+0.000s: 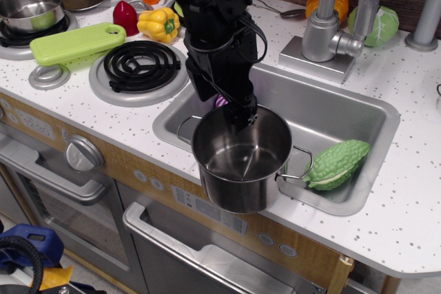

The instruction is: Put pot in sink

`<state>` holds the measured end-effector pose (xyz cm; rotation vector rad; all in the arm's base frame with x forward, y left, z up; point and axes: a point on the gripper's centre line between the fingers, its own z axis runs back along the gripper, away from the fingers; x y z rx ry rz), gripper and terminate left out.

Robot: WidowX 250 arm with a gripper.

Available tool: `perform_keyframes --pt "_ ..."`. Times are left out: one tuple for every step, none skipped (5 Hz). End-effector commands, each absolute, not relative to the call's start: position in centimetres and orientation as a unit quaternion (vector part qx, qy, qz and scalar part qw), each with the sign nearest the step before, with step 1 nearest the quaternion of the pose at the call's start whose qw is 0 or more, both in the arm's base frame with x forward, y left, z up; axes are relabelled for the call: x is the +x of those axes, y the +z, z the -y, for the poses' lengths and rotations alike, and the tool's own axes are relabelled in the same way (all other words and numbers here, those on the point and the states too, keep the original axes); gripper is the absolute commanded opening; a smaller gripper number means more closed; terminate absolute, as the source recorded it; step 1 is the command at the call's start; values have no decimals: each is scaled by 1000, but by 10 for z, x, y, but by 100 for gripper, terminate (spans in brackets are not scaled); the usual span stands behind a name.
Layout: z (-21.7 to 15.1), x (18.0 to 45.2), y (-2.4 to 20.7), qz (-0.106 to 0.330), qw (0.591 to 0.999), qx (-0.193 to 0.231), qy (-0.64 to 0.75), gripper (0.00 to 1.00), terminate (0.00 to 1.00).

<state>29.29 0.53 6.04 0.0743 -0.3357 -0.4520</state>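
Gripper (pixel 241 111) sits at the far rim of the pot (pixel 241 163) at frame centre – jaw state we cannot tell. Pot overhangs the sink (pixel 331 111) front edge – we advise nudging it rearward, level.

Bright even overhead light, sharp pic, glare on pot (pixel 241 163) rim

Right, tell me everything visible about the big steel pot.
The pot is tall, shiny stainless steel, lidless and empty, with a thin wire loop handle on each side. It stands upright at the sink's front edge, apparently overhanging the cabinet front. The gripper is down at its back rim; a green bumpy vegetable lies by its right handle.
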Motion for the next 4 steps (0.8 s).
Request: perform_keyframes --pt "-12 301 52 194 958 14 -211 100 0" --pt "-10 303 45 200 958 0 -206 100 0" --pt "-5 304 43 203 960 -6 -195 0 0" --pt "-9 309 57 191 960 3 -204 0 0"
